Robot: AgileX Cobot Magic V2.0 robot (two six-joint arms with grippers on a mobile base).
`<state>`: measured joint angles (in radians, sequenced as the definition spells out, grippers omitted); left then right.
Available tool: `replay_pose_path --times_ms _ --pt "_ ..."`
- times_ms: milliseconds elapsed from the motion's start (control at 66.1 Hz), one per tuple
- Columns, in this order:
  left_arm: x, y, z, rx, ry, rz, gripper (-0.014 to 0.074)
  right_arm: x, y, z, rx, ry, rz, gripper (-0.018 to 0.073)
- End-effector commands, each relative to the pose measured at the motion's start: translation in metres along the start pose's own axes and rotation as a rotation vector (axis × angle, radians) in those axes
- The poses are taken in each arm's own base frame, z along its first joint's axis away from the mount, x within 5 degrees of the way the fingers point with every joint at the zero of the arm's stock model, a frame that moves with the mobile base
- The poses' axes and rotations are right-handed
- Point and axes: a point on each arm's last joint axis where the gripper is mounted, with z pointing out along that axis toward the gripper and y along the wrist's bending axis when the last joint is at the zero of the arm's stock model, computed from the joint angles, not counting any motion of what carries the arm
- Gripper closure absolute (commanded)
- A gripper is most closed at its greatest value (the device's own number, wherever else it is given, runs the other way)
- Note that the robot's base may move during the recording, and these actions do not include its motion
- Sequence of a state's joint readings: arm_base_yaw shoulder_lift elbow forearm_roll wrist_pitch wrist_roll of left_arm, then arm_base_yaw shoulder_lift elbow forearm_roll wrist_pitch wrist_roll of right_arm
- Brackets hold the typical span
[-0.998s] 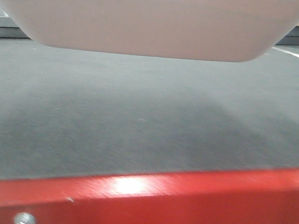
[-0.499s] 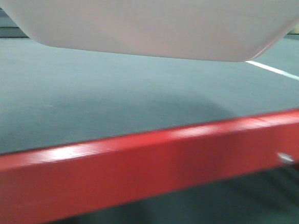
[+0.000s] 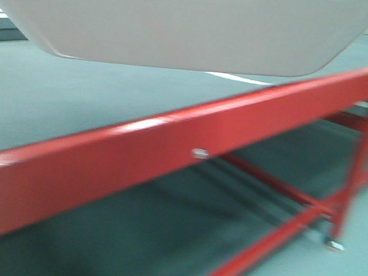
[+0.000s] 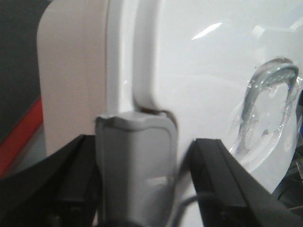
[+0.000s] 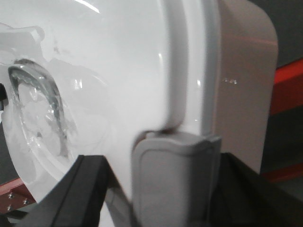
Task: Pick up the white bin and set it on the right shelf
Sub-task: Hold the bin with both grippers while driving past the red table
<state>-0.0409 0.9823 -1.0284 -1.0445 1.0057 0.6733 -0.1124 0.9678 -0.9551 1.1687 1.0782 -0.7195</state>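
Observation:
The white bin (image 3: 179, 30) hangs across the top of the front view, its rounded underside above the red-framed table. In the left wrist view its glossy inside (image 4: 203, 71) fills much of the frame, and my left gripper (image 4: 147, 146) is shut on the bin's rim (image 4: 135, 165) at that end. At the other end, the right wrist view shows my right gripper (image 5: 161, 165) shut on the rim of the bin (image 5: 118, 71). The right shelf is out of view.
The red-framed table's front rail (image 3: 170, 156) runs diagonally across the front view, with its legs and lower braces (image 3: 351, 181) at the right. Grey-green tabletop with a white line (image 3: 239, 78) lies beyond. Red frame parts also show beside the bin (image 5: 286, 85).
The view has swung away from the table: its red rail went from the bottom edge to a rising diagonal, and its legs now show. The bin keeps its place between both grippers.

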Motion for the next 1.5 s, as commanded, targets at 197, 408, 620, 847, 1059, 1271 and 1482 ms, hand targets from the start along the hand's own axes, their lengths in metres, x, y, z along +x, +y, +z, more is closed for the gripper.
replay_pose_path --times_ms 197,408,620,847,1059,1271,1482 --pt "-0.0097 -0.0260 -0.0060 0.178 -0.051 -0.030 0.0346 -0.0061 0.0421 -0.0104 -0.319 -0.021 0.027 0.0074" --pt "-0.0097 -0.0260 -0.0060 0.178 -0.051 -0.030 0.0346 -0.0061 0.0421 -0.0104 -0.319 -0.021 0.027 0.0074" --pt "-0.0097 -0.0260 -0.0060 0.178 -0.051 -0.030 0.0346 -0.0061 0.0421 -0.0104 -0.319 -0.021 0.027 0.0074" --pt "-0.0097 -0.0260 -0.0060 0.178 -0.051 -0.030 0.0346 -0.0061 0.0421 -0.0104 -0.319 -0.021 0.027 0.0074" --pt "-0.0097 -0.0260 -0.0060 0.178 -0.051 -0.030 0.0346 -0.0061 0.0421 -0.0104 -0.319 -0.021 0.027 0.0074" --pt "-0.0097 -0.0260 -0.0060 0.178 -0.051 -0.030 0.0346 -0.0061 0.0421 -0.0104 -0.319 -0.021 0.027 0.0074" --pt "-0.0097 -0.0260 -0.0060 0.178 -0.051 -0.030 0.0346 -0.0061 0.0421 -0.0104 -0.319 -0.021 0.027 0.0074"
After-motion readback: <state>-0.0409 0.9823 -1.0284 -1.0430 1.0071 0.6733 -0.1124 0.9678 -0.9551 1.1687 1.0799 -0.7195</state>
